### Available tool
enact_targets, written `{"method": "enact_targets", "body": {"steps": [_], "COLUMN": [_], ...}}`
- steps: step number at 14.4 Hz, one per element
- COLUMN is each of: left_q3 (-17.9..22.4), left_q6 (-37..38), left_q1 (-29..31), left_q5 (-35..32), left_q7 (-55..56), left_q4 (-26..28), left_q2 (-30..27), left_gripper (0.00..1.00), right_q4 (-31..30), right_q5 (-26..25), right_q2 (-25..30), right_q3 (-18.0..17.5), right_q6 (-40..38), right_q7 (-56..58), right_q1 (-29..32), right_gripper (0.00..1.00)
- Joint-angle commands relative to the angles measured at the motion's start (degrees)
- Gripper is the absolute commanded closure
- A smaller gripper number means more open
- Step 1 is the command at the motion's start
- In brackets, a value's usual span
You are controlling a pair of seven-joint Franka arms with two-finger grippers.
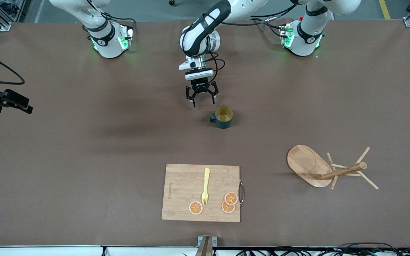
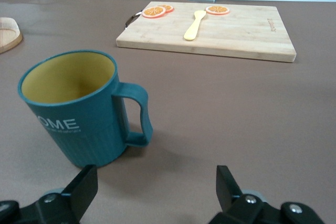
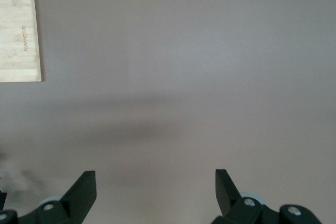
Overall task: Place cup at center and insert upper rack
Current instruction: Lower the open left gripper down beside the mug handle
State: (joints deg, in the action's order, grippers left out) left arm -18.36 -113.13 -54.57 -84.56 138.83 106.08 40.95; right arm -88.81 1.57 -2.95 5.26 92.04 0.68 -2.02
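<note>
The cup (image 1: 223, 116) (image 2: 79, 108), dark teal with a yellow inside, stands upright near the table's middle, its handle toward the right arm's end. My left gripper (image 1: 202, 101) (image 2: 156, 177) hovers low just beside the cup, on the side toward the robots' bases. It is open, and only bare table lies between its fingers. The upper rack (image 1: 329, 170), a light wooden mug tree, stands upright toward the left arm's end, nearer the front camera than the cup. My right gripper (image 3: 155, 182) hangs open over bare table, holding nothing.
A bamboo cutting board (image 1: 201, 192) (image 2: 210, 30) (image 3: 18, 38) lies nearer the front camera than the cup. It carries a yellow fork (image 1: 205, 186) and three orange slices (image 1: 228, 202). The mug tree's oval base (image 2: 8, 32) shows at the edge of the left wrist view.
</note>
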Motion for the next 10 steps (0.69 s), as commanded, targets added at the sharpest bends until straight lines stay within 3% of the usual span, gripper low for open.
{"method": "enact_targets", "body": {"steps": [1, 10], "left_q3": [0.87, 2.53], "left_q6": [2.37, 9.32], "left_q1": [-0.36, -5.36], "left_q5": [-3.49, -4.64], "left_q7": [0.47, 1.79], "left_q4": [-1.49, -5.44], "left_q2": [1.50, 5.89], "left_gripper": [0.00, 0.00], "right_q4": [-5.93, -4.62], "right_q5": [-1.04, -2.10], "right_q2": [3.48, 3.74], "right_q3": [-0.08, -0.08], "right_q6": [3.14, 2.62], "right_q7": [0.82, 0.73], "right_q1": [-0.17, -0.97], "right_gripper": [0.00, 0.00]}}
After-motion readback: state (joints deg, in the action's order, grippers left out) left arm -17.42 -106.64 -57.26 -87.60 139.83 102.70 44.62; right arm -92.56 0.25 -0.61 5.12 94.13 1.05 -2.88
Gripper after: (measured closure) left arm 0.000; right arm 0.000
